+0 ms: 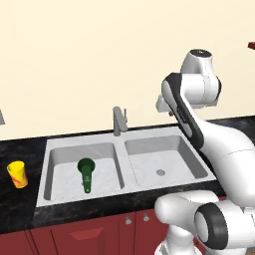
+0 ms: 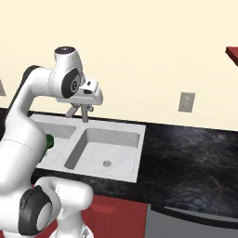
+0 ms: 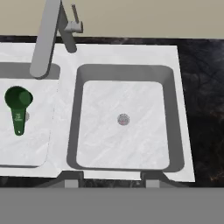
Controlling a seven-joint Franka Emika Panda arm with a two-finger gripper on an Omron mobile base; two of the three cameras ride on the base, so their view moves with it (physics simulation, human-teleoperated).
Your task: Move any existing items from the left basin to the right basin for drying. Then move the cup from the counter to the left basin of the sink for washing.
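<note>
A: Where do you see the green scoop [image 1: 86,173] at this moment?

B: You find it on the floor of the left basin [image 1: 57,175], its round head toward the faucet [image 1: 117,121] and its short handle pointing to the front wall. It lies about in the middle of that bowl. In the hand view the scoop [image 3: 18,107] sits at the far left, while the finger tips [image 3: 73,180] rise at the bottom, under the front rim of the right basin [image 3: 105,144]. So the scoop is well apart from the jaws and to their left; nothing lies between them.

A: And the jaws, how do they stand?

B: You see the two tips apart from each other with only the pale rim of the sink [image 3: 131,54] and the black counter behind the gap, so the jaws stand open and hold nothing. In the right base view the gripper [image 2: 80,110] hangs high above the sink, near the faucet, and touches nothing.

A: What about the cup?

B: The yellow cup [image 1: 18,174] stands upright on the black counter [image 1: 20,209], just beside the left edge of the sink. The right basin shows its round drain [image 1: 160,172] in the floor.
</note>
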